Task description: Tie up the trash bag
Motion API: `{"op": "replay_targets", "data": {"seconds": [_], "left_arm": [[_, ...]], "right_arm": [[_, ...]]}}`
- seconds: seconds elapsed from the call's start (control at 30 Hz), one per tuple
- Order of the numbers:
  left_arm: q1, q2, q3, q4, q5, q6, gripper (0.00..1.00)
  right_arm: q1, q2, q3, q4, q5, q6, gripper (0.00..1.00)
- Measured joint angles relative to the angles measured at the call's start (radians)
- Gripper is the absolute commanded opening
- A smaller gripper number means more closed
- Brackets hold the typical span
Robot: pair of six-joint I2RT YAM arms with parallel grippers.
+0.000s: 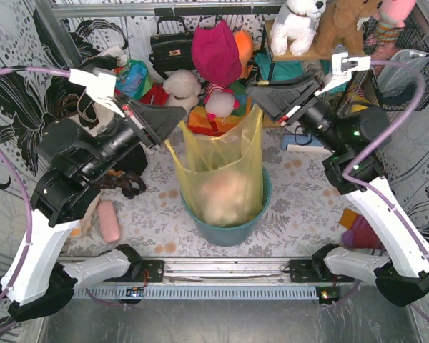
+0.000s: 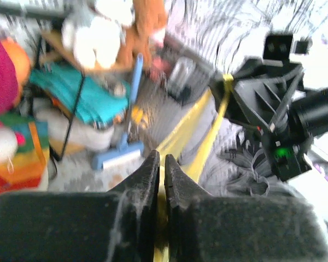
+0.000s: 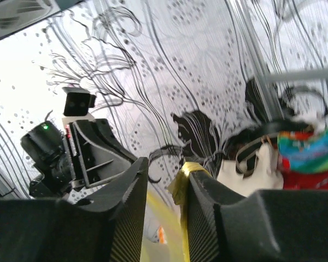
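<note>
Floral table (image 1: 300,204) — left fingers (image 2: 146,183) pinch one trash bag (image 1: 222,168) end, right fingers (image 3: 130,210) stand apart around another.

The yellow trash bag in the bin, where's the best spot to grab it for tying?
Grab the trash bag by its long top ends, one from each side, pinching across the thin plastic. They rise free above the teal bin; the body is stuffed inside it.
</note>
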Motion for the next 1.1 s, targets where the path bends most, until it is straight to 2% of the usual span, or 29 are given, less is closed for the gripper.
{"op": "replay_targets", "data": {"seconds": [0.07,0.13,0.2,0.3,0.33,0.43,0.5,0.63,0.8,0.97,1.1], "left_arm": [[0.000,-0.009,0.008,0.073,-0.048,0.000,0.27],[0.000,-0.037,0.000,0.143,-0.100,-0.004,0.30],[0.000,-0.084,-0.034,0.211,-0.148,-0.011,0.33],[0.000,-0.159,-0.105,0.283,-0.202,-0.026,0.34],[0.000,-0.176,-0.121,0.298,-0.213,-0.032,0.38],[0.000,-0.189,-0.150,0.309,-0.220,-0.044,0.63],[0.000,-0.170,-0.150,0.293,-0.213,-0.051,0.71],[0.000,-0.095,-0.100,0.206,-0.165,-0.052,0.73],[0.000,0.032,0.029,0.077,-0.013,-0.049,0.73],[0.000,0.098,0.050,-0.047,0.145,-0.046,0.72],[0.000,0.116,0.055,-0.149,0.192,-0.028,0.69]], "right_arm": [[0.000,0.012,0.079,-0.001,-0.008,-0.033,0.35],[0.000,-0.005,0.103,0.013,-0.008,-0.053,0.33],[0.000,-0.039,0.085,0.032,-0.002,-0.065,0.30],[0.000,-0.114,-0.028,0.081,0.027,-0.064,0.28],[0.000,-0.138,-0.073,0.096,0.039,-0.060,0.28],[0.000,-0.180,-0.187,0.115,0.066,-0.037,0.28],[0.000,-0.183,-0.224,0.110,0.077,-0.026,0.28],[0.000,-0.168,-0.251,0.079,0.083,-0.012,0.28],[0.000,-0.176,-0.252,0.072,0.083,-0.008,0.29],[0.000,-0.189,-0.252,0.072,0.087,-0.009,0.31],[0.000,-0.196,-0.252,0.072,0.092,-0.009,0.31]]}}
